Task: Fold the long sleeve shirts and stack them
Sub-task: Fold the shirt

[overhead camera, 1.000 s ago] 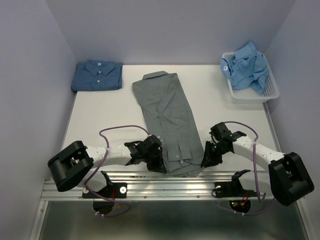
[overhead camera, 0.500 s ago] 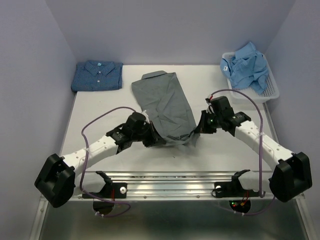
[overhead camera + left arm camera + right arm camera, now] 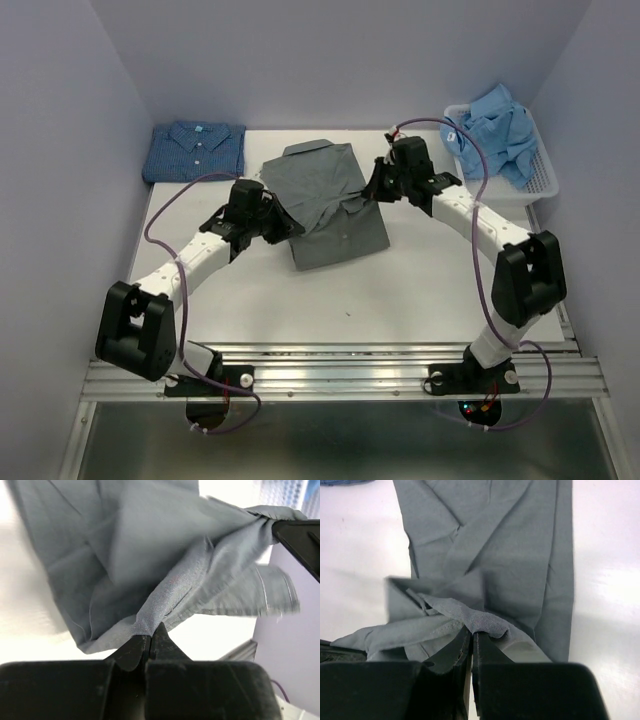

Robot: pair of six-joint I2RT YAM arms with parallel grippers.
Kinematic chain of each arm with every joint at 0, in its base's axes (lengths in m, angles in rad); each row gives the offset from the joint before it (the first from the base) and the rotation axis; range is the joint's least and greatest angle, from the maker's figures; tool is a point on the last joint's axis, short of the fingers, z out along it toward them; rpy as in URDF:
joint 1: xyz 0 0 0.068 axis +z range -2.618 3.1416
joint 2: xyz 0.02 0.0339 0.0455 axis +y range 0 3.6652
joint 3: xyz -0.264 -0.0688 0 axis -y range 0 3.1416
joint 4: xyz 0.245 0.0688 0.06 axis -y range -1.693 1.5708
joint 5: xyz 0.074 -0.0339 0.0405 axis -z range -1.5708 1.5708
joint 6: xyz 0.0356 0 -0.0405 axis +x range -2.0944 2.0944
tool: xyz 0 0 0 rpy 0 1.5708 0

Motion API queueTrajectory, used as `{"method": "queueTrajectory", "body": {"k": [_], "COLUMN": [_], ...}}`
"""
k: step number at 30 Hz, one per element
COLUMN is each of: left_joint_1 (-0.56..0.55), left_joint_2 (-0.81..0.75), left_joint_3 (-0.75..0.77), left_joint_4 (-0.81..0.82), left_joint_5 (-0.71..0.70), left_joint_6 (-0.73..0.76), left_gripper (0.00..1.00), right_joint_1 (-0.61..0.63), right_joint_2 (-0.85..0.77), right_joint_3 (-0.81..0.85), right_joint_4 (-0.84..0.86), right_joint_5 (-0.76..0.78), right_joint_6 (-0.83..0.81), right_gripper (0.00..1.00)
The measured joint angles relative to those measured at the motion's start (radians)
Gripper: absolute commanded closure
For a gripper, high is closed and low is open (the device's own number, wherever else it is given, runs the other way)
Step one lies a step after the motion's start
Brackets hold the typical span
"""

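Note:
The grey shirt (image 3: 330, 205) lies in the middle of the table, its lower half folded up over its upper half. My left gripper (image 3: 290, 228) is shut on the shirt's hem at the left side; the wrist view shows the cloth (image 3: 150, 570) pinched in the closed jaws (image 3: 149, 639). My right gripper (image 3: 372, 192) is shut on the hem at the right side, cloth (image 3: 495, 575) bunched over the closed jaws (image 3: 472, 635). The dark blue dotted shirt (image 3: 195, 151) lies folded at the back left. The light blue shirt (image 3: 495, 130) is crumpled in the basket.
A white mesh basket (image 3: 510, 190) stands at the back right by the wall. Purple-grey walls close in the table on three sides. The arms' cables loop above the table at both sides of the grey shirt.
Both grippers have carried the grey shirt's bottom hem from the near edge up toward the collar, folding the shirt in half. Both arms are now stretched far over the table.

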Motion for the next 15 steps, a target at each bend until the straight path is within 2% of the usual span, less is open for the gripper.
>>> {"method": "queueTrajectory", "body": {"k": [8,11,12,13,14,15], "left_joint_1": [0.07,0.08,0.082,0.085,0.088,0.091], "left_joint_2": [0.154,0.243,0.261,0.282,0.305,0.317], "left_joint_3": [0.048,0.087,0.097,0.107,0.119,0.127], "left_joint_4": [0.032,0.033,0.029,0.027,0.027,0.024], "left_joint_5": [-0.008,-0.01,-0.011,-0.014,-0.021,-0.026], "left_joint_6": [0.042,0.064,0.068,0.072,0.073,0.078], "left_gripper": [1.0,1.0,0.82,0.65,0.53,0.33], "right_joint_1": [0.001,0.001,0.001,0.001,0.001,0.001], "right_joint_2": [0.249,0.317,0.332,0.352,0.379,0.393], "right_joint_3": [0.133,0.18,0.193,0.209,0.23,0.242], "right_joint_4": [0.039,0.037,0.037,0.037,0.035,0.034], "right_joint_5": [0.021,0.039,0.042,0.046,0.051,0.053], "right_joint_6": [-0.041,-0.05,-0.051,-0.057,-0.058,-0.066], "right_gripper": [0.95,0.87,0.81,0.68,0.59,0.5]}}
